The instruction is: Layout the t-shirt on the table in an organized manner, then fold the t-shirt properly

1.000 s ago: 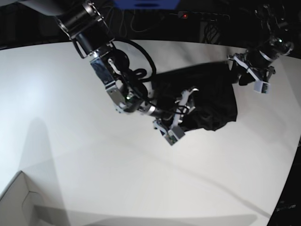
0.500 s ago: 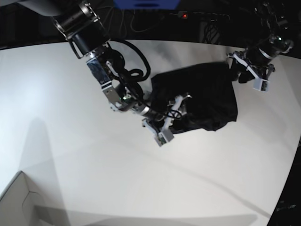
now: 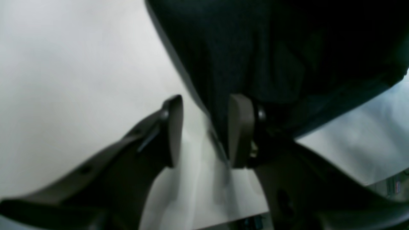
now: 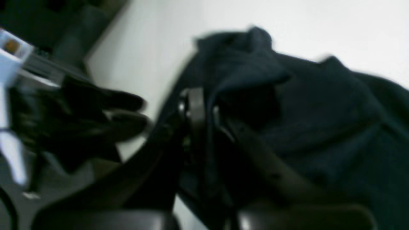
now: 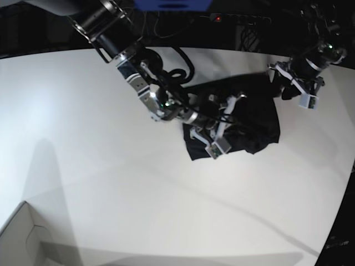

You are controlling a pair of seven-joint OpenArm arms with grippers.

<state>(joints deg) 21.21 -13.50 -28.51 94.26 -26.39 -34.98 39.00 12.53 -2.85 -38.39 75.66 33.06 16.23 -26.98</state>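
Evidently soft, limp t-shirt (image 5: 252, 119): right hand (image 4: 204, 111) pinching a fold, left hand (image 3: 204, 131) spread astride its edge.

right gripper (image 4: 204, 108) blurred, t-shirt (image 3: 271, 51) cut by frame edge

- Right gripper (image 5: 226, 124) is sitting at frame centre, arm reaching down from upper left, fingers (image 4: 195, 110) pinching dark cloth (blurred).
- Left gripper (image 5: 289, 83) is hanging at upper right, fingers (image 3: 240, 127) parted.
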